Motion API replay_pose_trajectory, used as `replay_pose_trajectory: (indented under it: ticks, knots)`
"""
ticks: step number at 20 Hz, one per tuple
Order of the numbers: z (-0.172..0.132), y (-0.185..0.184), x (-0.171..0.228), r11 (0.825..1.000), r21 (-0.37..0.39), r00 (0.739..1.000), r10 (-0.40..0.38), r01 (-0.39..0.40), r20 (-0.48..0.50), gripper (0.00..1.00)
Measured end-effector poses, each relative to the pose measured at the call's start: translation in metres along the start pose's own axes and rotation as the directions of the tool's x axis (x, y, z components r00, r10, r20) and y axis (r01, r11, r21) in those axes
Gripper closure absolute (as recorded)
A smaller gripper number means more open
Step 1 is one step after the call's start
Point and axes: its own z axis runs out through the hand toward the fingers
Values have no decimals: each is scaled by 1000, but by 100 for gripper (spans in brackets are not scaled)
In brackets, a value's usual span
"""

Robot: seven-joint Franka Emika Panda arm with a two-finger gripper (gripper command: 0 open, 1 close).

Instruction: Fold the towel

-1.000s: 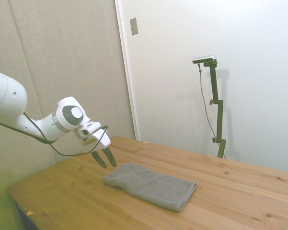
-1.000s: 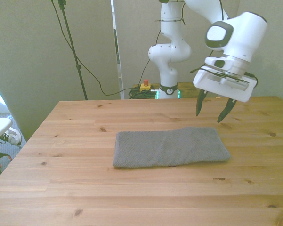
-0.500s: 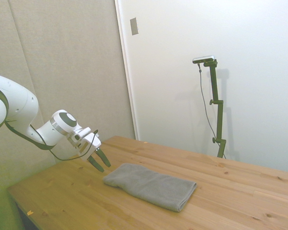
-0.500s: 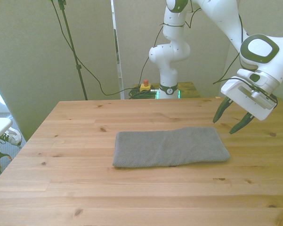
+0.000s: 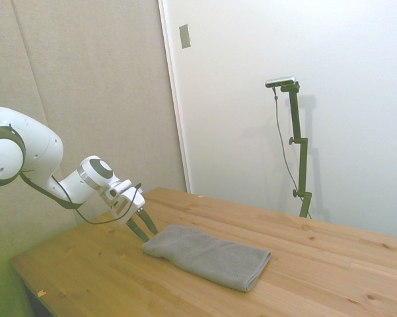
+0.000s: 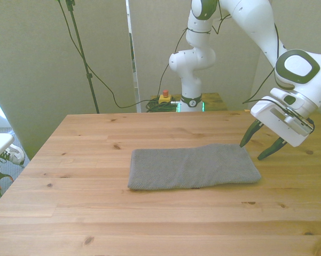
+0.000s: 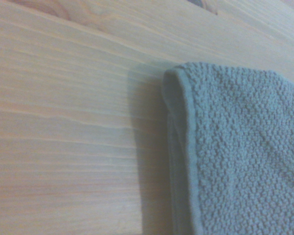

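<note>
Your gripper (image 6: 260, 146) hovers low with jaws spread apart, just off the towel's (image 6: 195, 166) 3 o'clock end in the front view; the towel lies flat mid-table (image 6: 85, 208), already layered. Descend carelessly and you'll likely pinch only the top layer, or shove the hem (image 7: 178, 147) toward 9 o'clock and bunch it.

The wrist view is cutting off most of the towel (image 7: 235, 152), showing only one hemmed corner with stacked layers; its far end is running out of the picture. The table (image 7: 63, 137) there is filling the rest, with no edge showing. In the side view the arm (image 5: 13, 155) is running off the picture's left edge. In the front view the table's (image 6: 69, 224) near edge is lying outside the picture.
</note>
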Motion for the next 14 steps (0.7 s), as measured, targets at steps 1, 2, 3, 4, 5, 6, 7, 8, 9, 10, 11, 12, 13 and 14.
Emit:
replay_pose_trajectory:
  ticks: [1, 2, 3, 4, 5, 6, 7, 8, 9, 10, 11, 12, 13, 14]
  knots:
    - [4, 1, 4, 1000, -7, 1000, 6, -6, 0, 0]
    - [7, 2, 7, 1000, -12, 1000, 11, -11, 0, 0]
    - [10, 4, 10, 1000, -18, 1000, 16, -16, 1, 100]
    - [13, 5, 13, 1000, -22, 1000, 21, -21, 1, 100]
    - [15, 5, 15, 999, -24, 1000, 24, -24, 1, 100]
    - [17, 6, 17, 999, -26, 1000, 26, -26, 2, 100]
    - [18, 6, 18, 999, -27, 1000, 29, -29, 2, 100]
    - [19, 7, 19, 999, -26, 1000, 30, -30, 3, 100]
    - [19, 7, 20, 999, -22, 999, 32, -32, 4, 100]
    - [19, 7, 20, 999, -19, 999, 33, -33, 4, 100]
    - [19, 8, 20, 999, -17, 999, 33, -33, 5, 100]
    - [19, 8, 20, 999, -16, 999, 33, -33, 5, 100]
    - [20, 8, 20, 999, -14, 999, 32, -32, 6, 100]
    - [20, 8, 19, 999, -13, 1000, 31, -30, 7, 100]
